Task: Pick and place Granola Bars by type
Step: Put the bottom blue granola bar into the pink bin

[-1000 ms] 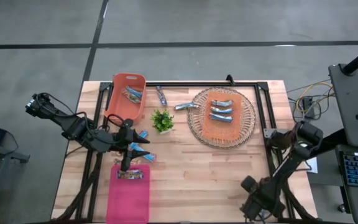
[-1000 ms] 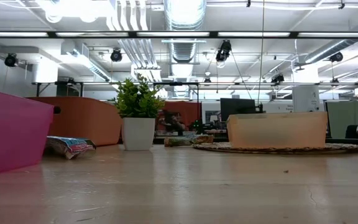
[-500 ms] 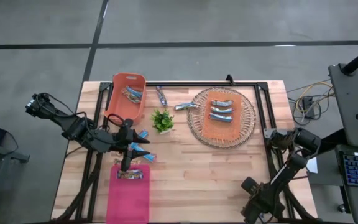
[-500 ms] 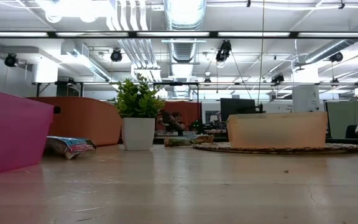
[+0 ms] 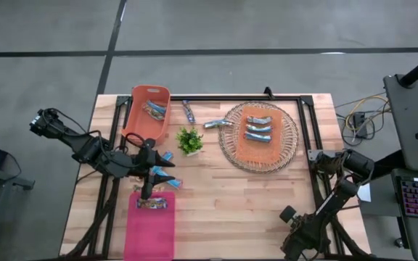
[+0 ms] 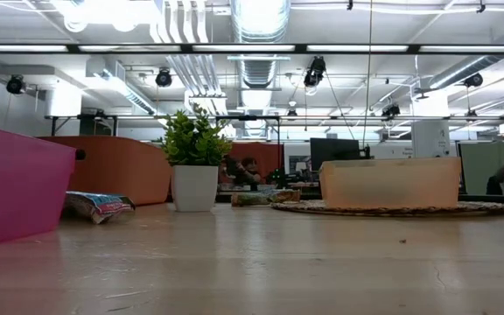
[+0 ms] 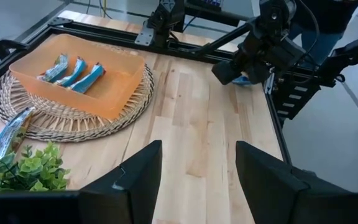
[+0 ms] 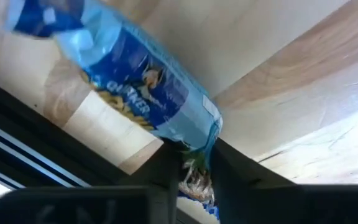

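Note:
My right gripper [image 5: 316, 156] stands at the table's right edge, beside the black frame rail, and is shut on a bright blue granola bar [image 8: 135, 87]. My left gripper [image 7: 197, 180] hovers open over the left side with nothing between its fingers, above the pink bin [image 5: 149, 228] and two loose blue bars [image 5: 171, 183]. Three silver-blue bars [image 5: 258, 130] lie in the orange tray [image 5: 239, 148] on the wicker mat. More bars lie in the orange bin [image 5: 154, 109], and a tan-brown one [image 5: 155, 203] lies in the pink bin. My right gripper pinches the bright blue bar's crimped end [image 8: 197, 155] between its two fingers, which come steeply from above. The rest of the bar reaches away from the fingers over the wooden table top beside the black rail. Whether it is lifted clear, I cannot tell.
A small green plant [image 5: 189, 140] stands mid-table between the orange bin and the wicker mat [image 5: 289, 145]. Two loose bars [image 5: 188, 111] [image 5: 216, 123] lie near the far edge. A black metal frame [image 5: 314, 188] runs along the table's sides. Bare wood lies in the middle and near right.
My right arm has sunk a little toward the table at its right edge. The left arm and the bars in the trays have kept still.

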### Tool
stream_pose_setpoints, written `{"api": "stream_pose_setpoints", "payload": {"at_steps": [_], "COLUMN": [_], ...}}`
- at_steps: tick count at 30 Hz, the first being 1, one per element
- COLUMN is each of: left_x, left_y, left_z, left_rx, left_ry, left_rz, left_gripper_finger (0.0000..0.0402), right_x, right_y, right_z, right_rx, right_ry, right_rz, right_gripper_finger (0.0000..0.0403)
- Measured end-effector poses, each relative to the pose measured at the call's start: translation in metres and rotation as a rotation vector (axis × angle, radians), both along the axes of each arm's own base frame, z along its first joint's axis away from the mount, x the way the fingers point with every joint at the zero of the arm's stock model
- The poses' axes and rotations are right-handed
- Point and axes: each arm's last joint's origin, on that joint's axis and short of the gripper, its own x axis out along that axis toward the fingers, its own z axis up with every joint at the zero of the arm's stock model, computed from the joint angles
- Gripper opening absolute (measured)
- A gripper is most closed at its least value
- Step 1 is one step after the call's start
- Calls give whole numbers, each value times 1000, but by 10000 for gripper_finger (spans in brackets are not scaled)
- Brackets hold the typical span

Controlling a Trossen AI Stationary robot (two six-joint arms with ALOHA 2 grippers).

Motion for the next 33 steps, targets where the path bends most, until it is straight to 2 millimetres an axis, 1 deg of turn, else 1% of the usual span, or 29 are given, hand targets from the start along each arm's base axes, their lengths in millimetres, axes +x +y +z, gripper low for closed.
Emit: {"api": "stream_pose_setpoints", "payload": {"at_steps": [3,7,9,11,17,22,27,30,33], "left_x": [0,0,0,0,-2,-3,-3,-2,-3], "left_y": [0,2,2,2,3,4,4,4,4], "left_z": [0,0,1,1,2,4,7,11,16], "left_rx": [0,-2,10,33,77,58,62,101,135], "left_ry": [0,-12,-15,-17,-22,-31,-64,-99,-141], "left_rz": [0,59,68,63,47,53,49,28,10], "left_gripper_finger": [186,186,186,186,186,186,186,186,186], "right_x": [1,3,5,10,33,60,94,116,133], "right_y": [2,5,7,7,4,-9,-30,-47,-65], "right_z": [1,5,11,22,62,101,143,168,187], "right_rx": [13,35,57,87,169,204,186,158,123], "right_ry": [-5,-21,-36,-55,-142,-267,-531,-706,-852], "right_rz": [0,2,-3,-17,-187,-406,-638,-767,-865], "right_gripper_finger": [31,19,17,16,14,13,13,13,13]}}
